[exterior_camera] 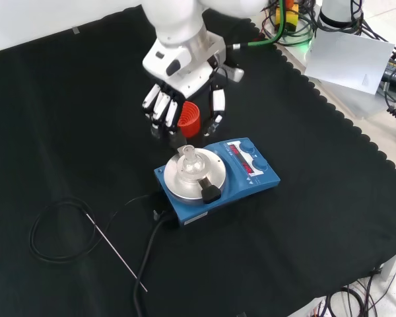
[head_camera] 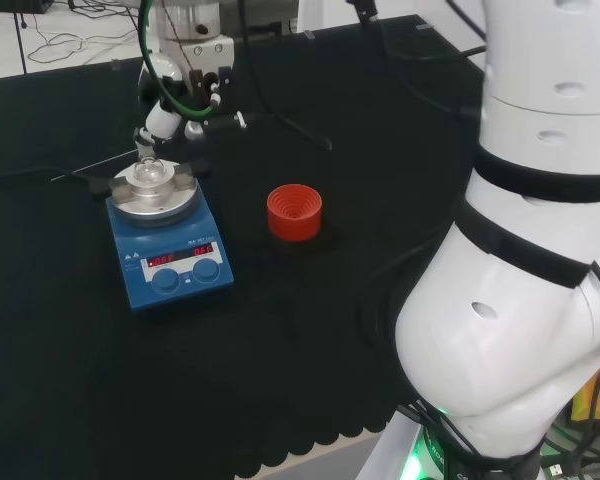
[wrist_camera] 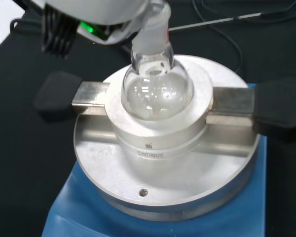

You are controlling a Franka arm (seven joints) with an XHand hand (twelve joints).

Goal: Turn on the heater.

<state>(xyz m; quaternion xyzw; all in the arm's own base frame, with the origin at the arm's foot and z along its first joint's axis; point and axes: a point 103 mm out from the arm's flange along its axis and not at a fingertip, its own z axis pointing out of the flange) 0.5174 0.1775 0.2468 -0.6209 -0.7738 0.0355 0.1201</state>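
Note:
The heater (head_camera: 170, 262) is a blue hotplate with a round silver top (exterior_camera: 188, 181). Red digits glow on its front panel (head_camera: 180, 258), above two blue knobs (head_camera: 207, 270). A clear round flask (wrist_camera: 155, 86) sits in a metal block (wrist_camera: 158, 143) on the plate, also seen as the flask (exterior_camera: 188, 160) in the front view. My hand (exterior_camera: 185, 92) hangs open above and just behind the flask, fingers pointing down and touching nothing. In the head view the hand (head_camera: 185, 95) is beyond the heater, with a fingertip (head_camera: 160, 120) close over the flask's neck.
A red ribbed ring stand (head_camera: 294, 212) stands on the cloth to the heater's right in the head view. A black cable (exterior_camera: 148, 264), a cable loop (exterior_camera: 59, 231) and a thin metal rod (exterior_camera: 115, 247) lie near the heater. The arm's white links (head_camera: 540, 250) stand at the right.

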